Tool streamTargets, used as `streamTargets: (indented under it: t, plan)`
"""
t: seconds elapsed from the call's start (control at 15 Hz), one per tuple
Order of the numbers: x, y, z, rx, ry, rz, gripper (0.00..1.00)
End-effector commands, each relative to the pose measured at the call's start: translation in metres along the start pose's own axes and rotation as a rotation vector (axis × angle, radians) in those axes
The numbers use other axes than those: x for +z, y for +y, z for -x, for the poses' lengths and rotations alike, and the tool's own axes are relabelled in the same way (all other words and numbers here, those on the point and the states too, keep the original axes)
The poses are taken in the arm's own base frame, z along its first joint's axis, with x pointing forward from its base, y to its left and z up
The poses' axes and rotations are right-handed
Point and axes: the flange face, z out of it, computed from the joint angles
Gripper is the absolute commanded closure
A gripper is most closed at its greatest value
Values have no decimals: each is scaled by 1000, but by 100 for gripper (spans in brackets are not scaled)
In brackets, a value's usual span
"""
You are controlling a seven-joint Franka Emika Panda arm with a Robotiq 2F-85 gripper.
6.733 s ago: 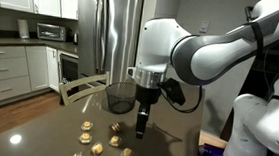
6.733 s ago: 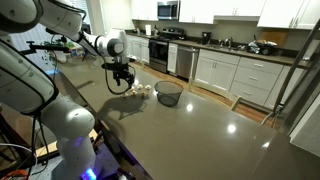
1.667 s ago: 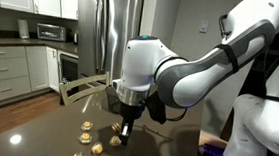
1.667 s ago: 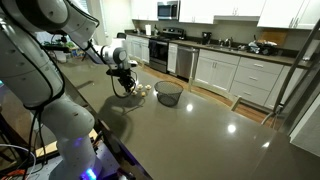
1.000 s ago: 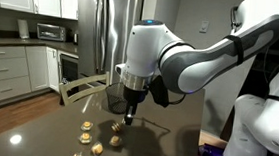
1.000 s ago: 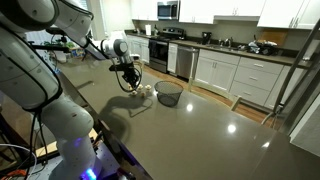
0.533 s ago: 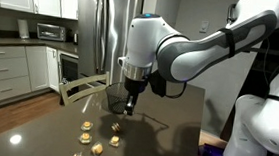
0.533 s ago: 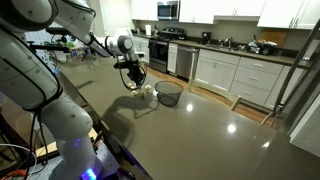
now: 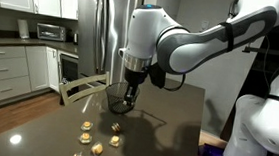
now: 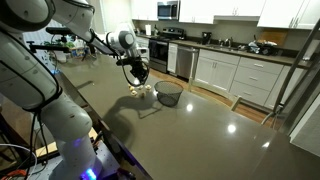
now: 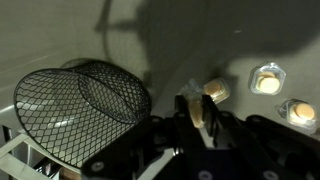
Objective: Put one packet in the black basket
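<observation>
Claw (image 9: 128, 103) pinched on packet (image 11: 201, 112), held above table (image 11: 60, 30). Basket (image 11: 60, 120) just beside claw, leftward in wrist view; claw not yet over rim. Spare packets (image 11: 268, 78) on opposite side.

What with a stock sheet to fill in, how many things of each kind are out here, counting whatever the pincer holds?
packets lying on the table: 6
packet held in the pincer: 1
black basket: 1
Total: 8 things, 7 of them packets.
</observation>
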Motion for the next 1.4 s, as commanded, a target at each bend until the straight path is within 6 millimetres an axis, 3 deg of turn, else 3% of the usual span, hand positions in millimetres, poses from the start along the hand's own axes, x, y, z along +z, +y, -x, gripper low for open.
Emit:
streamTargets:
  t: [0.0,0.6,1.33]
  plan:
    - [-10,14,-2,8,7,35,95]
    - [-4,69,-16,56,-44,-3,95]
    - [6,110,-51,31,-74,-59,95]
